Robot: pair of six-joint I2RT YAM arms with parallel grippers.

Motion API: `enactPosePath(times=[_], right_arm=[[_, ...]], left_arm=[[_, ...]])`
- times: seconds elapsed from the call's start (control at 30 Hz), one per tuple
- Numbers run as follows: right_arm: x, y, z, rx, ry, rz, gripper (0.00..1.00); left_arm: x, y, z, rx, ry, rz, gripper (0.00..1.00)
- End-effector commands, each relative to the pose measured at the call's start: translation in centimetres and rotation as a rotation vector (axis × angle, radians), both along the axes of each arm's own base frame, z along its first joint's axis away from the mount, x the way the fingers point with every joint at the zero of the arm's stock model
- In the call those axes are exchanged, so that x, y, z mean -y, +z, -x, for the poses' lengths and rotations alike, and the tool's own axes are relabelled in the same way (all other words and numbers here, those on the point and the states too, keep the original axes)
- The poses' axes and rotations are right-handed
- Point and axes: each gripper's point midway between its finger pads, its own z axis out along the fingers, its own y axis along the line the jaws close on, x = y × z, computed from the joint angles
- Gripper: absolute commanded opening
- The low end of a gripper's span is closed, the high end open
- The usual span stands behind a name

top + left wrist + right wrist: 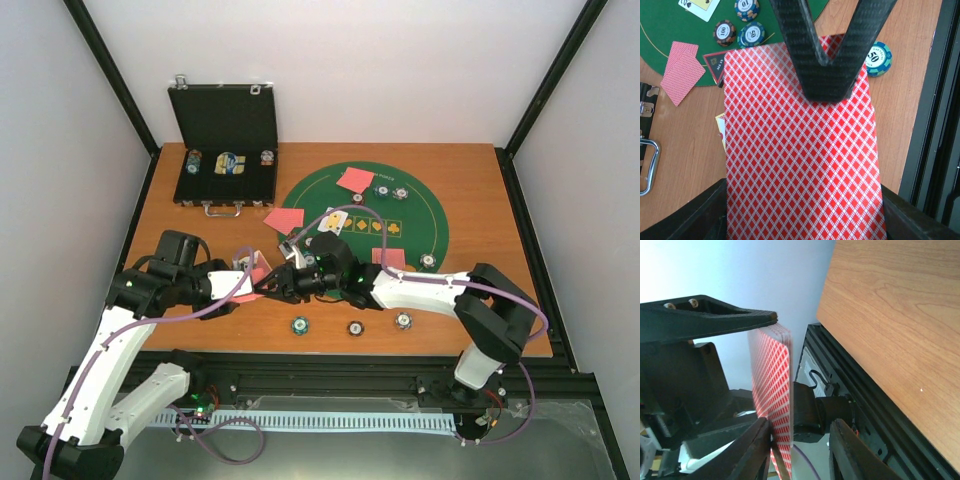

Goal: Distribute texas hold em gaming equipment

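Note:
My left gripper (248, 280) is shut on a deck of red-backed playing cards (800, 165), which fills the left wrist view. My right gripper (800, 452) is open around the deck's far edge (771, 385). One of its fingers (754, 450) touches the cards and the other stands apart. Both grippers meet above the wood left of the green mat (420, 215). Several red-backed cards (355, 180) (283, 220) (390, 258) and a face-up card (335, 222) lie about the mat. Striped chips (299, 326) (355, 327) (403, 320) sit near the front edge. A black triangle marker (715, 62) lies by two chips (751, 34).
The black hinged case (225, 150) stands open at the back left with chips inside. More chips (381, 192) rest on the mat's far side, one (428, 261) at its right rim. A black frame rail (400, 375) runs along the table's near edge.

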Motion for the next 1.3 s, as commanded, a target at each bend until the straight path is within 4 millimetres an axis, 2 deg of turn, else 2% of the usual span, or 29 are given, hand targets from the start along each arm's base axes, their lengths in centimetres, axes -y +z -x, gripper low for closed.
enactPosePath(times=[0.0, 0.27, 0.57, 0.87, 1.1, 1.27], right_arm=[[0.5, 1.7, 0.1, 0.013, -0.018, 0.000, 0.30], [0.9, 2.5, 0.2, 0.017, -0.026, 0.002, 0.09], [2.1, 3.3, 0.1, 0.050, -0.037, 0.023, 0.03], [5.4, 4.1, -1.9, 0.085, -0.080, 0.070, 0.03], [8.6, 5.4, -3.8, 0.155, -0.101, 0.106, 0.03], [11.7, 4.0, -6.8, 0.240, -0.129, 0.269, 0.03]], left_arm=[[0.6, 0.6, -0.4, 0.042, -0.025, 0.028, 0.37], [0.5, 0.5, -0.4, 0.042, -0.024, 0.023, 0.37], [0.2, 0.0, -0.3, 0.041, -0.026, 0.001, 0.37], [0.2, 0.2, -0.3, 0.041, -0.026, 0.002, 0.37], [0.1, 0.0, -0.3, 0.038, -0.024, -0.003, 0.37], [0.2, 0.2, -0.3, 0.038, -0.021, -0.001, 0.37]])
